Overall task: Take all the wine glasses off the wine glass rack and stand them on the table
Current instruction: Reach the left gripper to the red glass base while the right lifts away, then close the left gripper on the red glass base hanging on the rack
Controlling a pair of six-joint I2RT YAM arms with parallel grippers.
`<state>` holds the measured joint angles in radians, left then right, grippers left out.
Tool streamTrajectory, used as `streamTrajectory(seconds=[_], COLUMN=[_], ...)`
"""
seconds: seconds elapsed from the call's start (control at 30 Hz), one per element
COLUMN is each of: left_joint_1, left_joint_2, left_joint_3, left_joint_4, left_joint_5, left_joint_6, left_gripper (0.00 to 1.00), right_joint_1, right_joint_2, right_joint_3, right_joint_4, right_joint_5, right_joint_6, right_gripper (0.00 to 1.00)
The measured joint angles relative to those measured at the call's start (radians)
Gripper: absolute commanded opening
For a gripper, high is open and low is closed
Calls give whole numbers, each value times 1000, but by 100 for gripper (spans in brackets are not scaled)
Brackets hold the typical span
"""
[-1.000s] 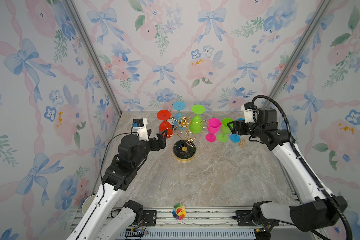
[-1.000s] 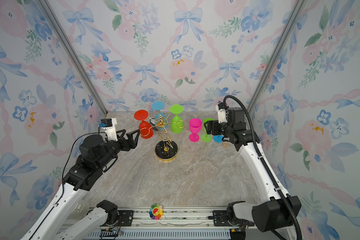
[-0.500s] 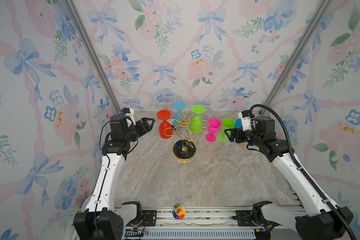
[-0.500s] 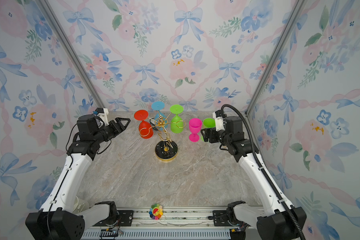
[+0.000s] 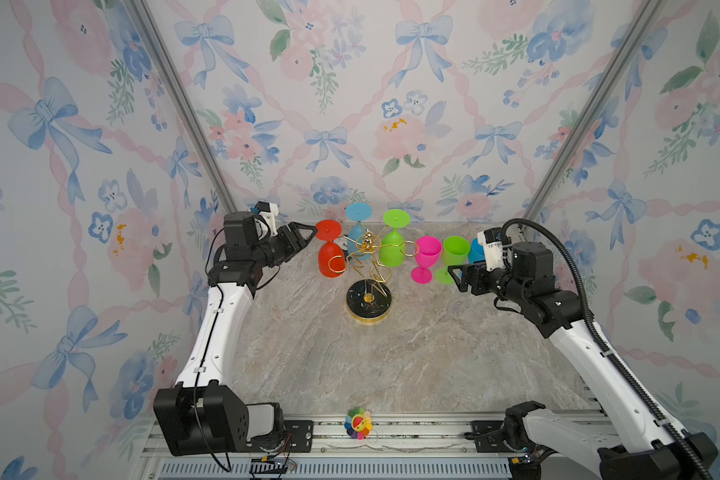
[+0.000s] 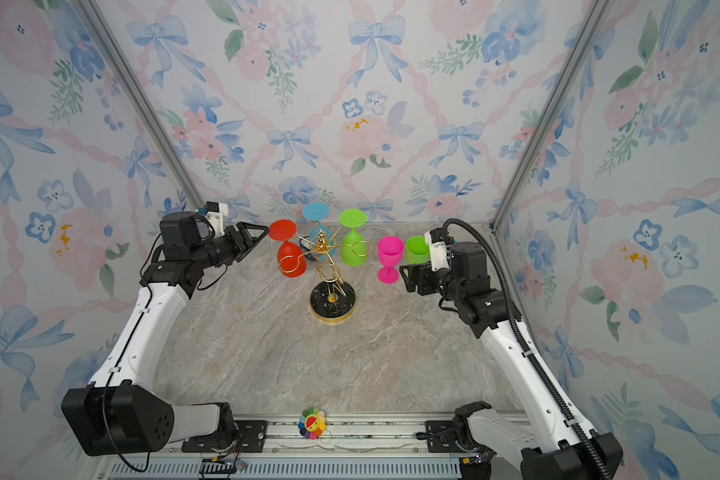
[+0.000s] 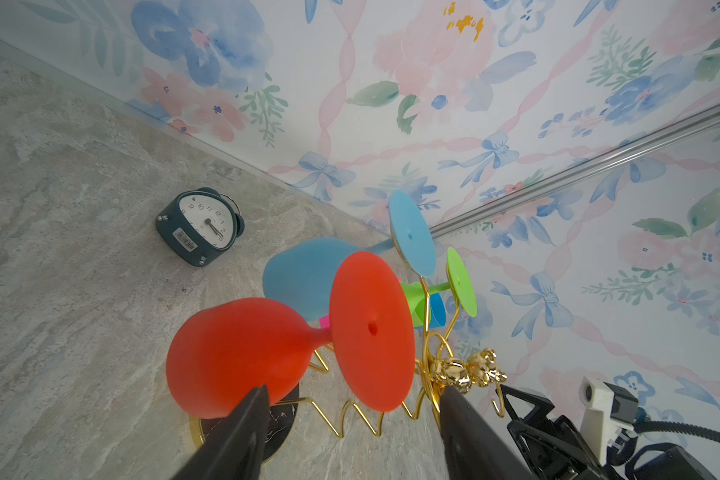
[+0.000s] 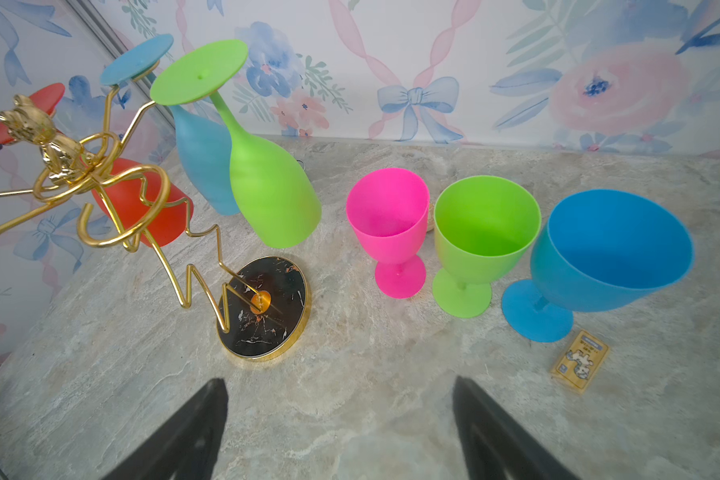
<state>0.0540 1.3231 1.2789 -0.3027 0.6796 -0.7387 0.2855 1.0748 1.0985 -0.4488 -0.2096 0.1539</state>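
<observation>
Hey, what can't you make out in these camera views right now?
- Whether the left gripper touches the red wine glass: its fingers flank it in the left wrist view, contact unseen.
- How its stem sits in the wine glass rack: hidden behind its foot there.
- Blue standing glass: in a top view, only a sliver shows behind the right arm.
- Card beside it: print too small in the right wrist view.

The gold wine glass rack stands upright, with a red wine glass, blue wine glass and green wine glass hanging inverted. The red one hangs just ahead of the left gripper.
</observation>
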Motion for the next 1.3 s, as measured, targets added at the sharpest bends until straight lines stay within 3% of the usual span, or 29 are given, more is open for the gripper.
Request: streamTrajectory(seconds=[0.43, 0.9, 1.3], left_joint_1=[-1, -27, -32], left_joint_2=[78, 127, 140], left_joint_3=[44, 74, 92], left_joint_4=[1, 1, 1], left_joint_5=[61, 62, 62], left_joint_6=[-13, -25, -34], left_gripper=[48, 39, 22], right_joint_1=[25, 38, 40], right_joint_2=[-13, -30, -29], right_joint_3=[-35, -41, -43], right_joint_4=[41, 43, 45], right_joint_5=[0, 8, 12], right_joint_6=[38, 40, 40], right_gripper=[87, 88, 88])
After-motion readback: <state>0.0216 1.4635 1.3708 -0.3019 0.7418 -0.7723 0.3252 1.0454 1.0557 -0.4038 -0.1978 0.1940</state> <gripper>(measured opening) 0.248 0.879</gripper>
